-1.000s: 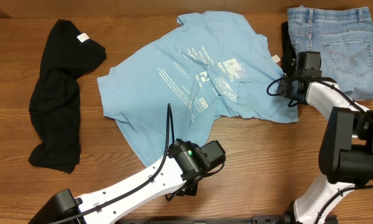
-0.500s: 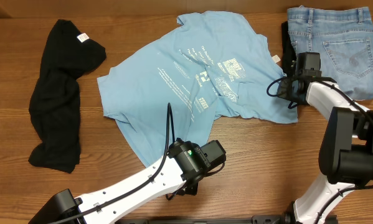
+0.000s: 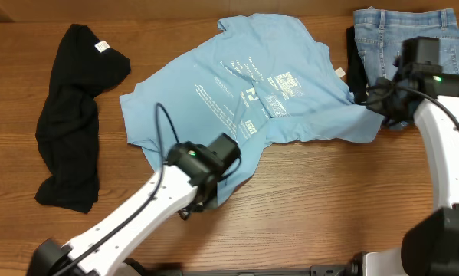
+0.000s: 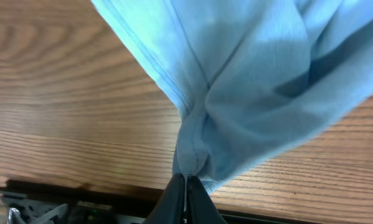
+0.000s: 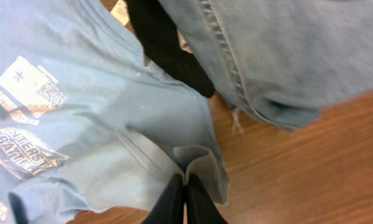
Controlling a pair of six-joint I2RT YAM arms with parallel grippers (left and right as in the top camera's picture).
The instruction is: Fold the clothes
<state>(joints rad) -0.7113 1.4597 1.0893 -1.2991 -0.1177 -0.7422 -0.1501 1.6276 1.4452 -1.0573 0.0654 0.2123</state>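
Note:
The light blue T-shirt with white lettering lies spread in the middle of the table. My left gripper is shut on its lower hem; the left wrist view shows the blue cloth bunched at the pinched jaws. My right gripper is shut on the shirt's right edge, next to the denim; the right wrist view shows a fold of blue cloth pinched at the jaws. The black shirt with a white neck tag lies limp at the far left.
Blue denim shorts lie at the back right, also in the right wrist view, with a dark cloth under their left edge. Bare wood table runs along the front.
Both arms have moved: the left gripper went left and up with the shirt's hem, the right gripper went right toward the denim, stretching the blue shirt's right edge outward.

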